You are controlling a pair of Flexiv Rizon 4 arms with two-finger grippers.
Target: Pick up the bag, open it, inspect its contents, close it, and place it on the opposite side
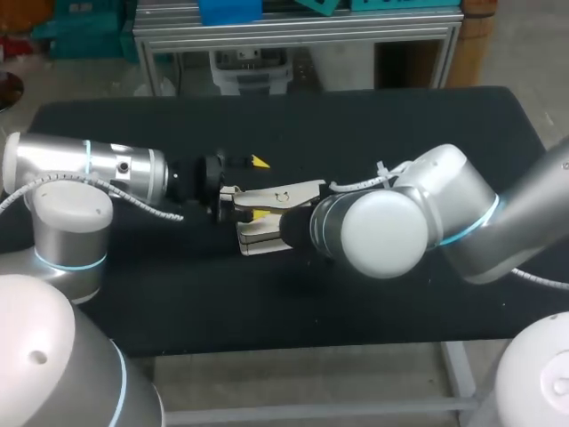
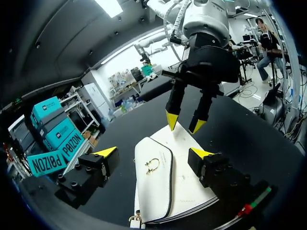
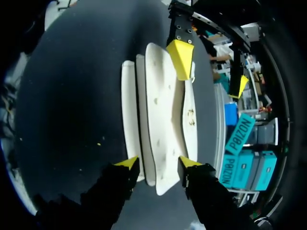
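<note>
Our left gripper stands wide open and holds nothing. The white bag lies between its fingers, and the right wrist view shows one of its yellow tips against the bag's far edge, the other well apart. The bag is near the middle of the black table, between our two grippers; we cannot tell whether it is lifted clear. Our right gripper is closed about the bag's other end, a yellow tip against each side. We judge the task to be at an early stage: the bag is grasped, and its flap is already open, so inspecting, closing and setting it on the opposite side all remain. All three views show the flap's gold ring clasp. Only the wrist views show the grip, since in the head view our right arm covers that gripper.
</note>
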